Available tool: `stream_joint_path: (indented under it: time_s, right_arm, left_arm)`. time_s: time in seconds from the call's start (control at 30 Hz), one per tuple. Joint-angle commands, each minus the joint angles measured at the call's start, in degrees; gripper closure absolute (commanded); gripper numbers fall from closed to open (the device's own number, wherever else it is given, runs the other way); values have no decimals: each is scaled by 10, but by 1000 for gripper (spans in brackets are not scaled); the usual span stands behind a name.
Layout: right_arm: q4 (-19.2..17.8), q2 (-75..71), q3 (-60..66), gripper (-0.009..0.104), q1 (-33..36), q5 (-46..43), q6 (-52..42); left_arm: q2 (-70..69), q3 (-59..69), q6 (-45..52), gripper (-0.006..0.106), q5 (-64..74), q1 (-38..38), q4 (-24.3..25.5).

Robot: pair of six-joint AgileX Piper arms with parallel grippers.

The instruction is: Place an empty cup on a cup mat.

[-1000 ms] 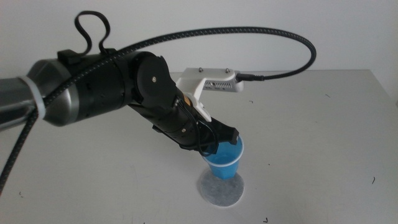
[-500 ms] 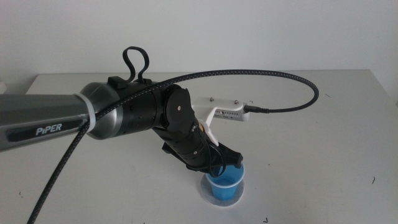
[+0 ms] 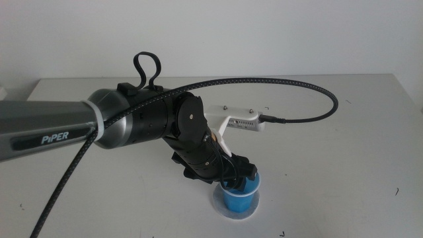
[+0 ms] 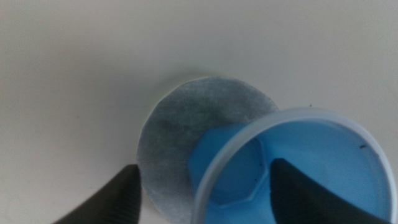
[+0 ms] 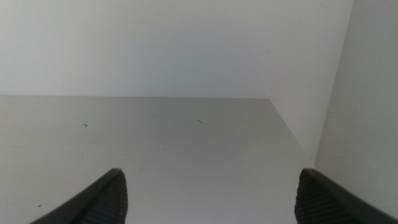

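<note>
The blue cup stands upright on the round grey cup mat, near the table's front middle. It is empty inside. My left gripper reaches down over its rim from the left. In the left wrist view the cup sits on the mat, toward one side of it. The left gripper is open, with one jaw inside the cup and the other outside, a gap away from the wall. My right gripper is open and empty, out of the middle view.
The white table has its far edge against a pale wall. A braided cable arcs from the left wrist camera over the table's middle. The right wrist view shows bare table running to a corner by a wall.
The left arm lowered the cup onto the mat, moving slightly toward the front. The jaws now stand apart around the cup's wall.
</note>
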Motion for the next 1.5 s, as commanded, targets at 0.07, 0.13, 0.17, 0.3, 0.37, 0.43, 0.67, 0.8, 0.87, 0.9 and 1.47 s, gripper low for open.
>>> stream_joint_path:
  time_s: [0.07, 0.13, 0.17, 0.3, 0.37, 0.43, 0.67, 0.8, 0.87, 0.9, 1.47]
  right_arm:
    - [-5, -11, -7, 1, 1, -45, -5]
    - [-5, -11, -7, 1, 1, -45, -5]
    - [-5, -11, -7, 1, 1, -45, -5]
    - [-5, -11, -7, 1, 1, -45, -5]
    - [-5, -11, -7, 1, 1, -45, -5]
    - [-5, -11, -7, 1, 1, -45, -5]
    - [-5, -11, -7, 1, 1, -45, -5]
    - [-5, -11, -7, 1, 1, -45, -5]
    - [-5, -11, -7, 1, 1, -45, -5]
    - [-5, -11, -7, 1, 1, -45, -5]
    - [-5, -11, -7, 1, 1, -45, -5]
  left_arm:
    - [-53, -13, 21, -2, -13, -2, -7]
    - [-77, -13, 28, -5, -13, -1, -8]
    - [-89, -13, 28, -5, -13, 0, -7]
    - [-163, -13, 24, -5, -13, 15, -14]
    - [-201, -13, 24, -5, -14, 16, -13]
    - [-232, -13, 24, -5, -17, 16, -13]
    - [-341, -13, 24, -5, -38, 39, 67]
    - [-399, -11, 18, -5, -37, 42, 148]
    - [-432, -4, 16, -5, -37, 62, 179]
    - [-450, 5, 16, -5, -39, 74, 179]
    - [-810, 412, 40, -5, -181, 380, 198]
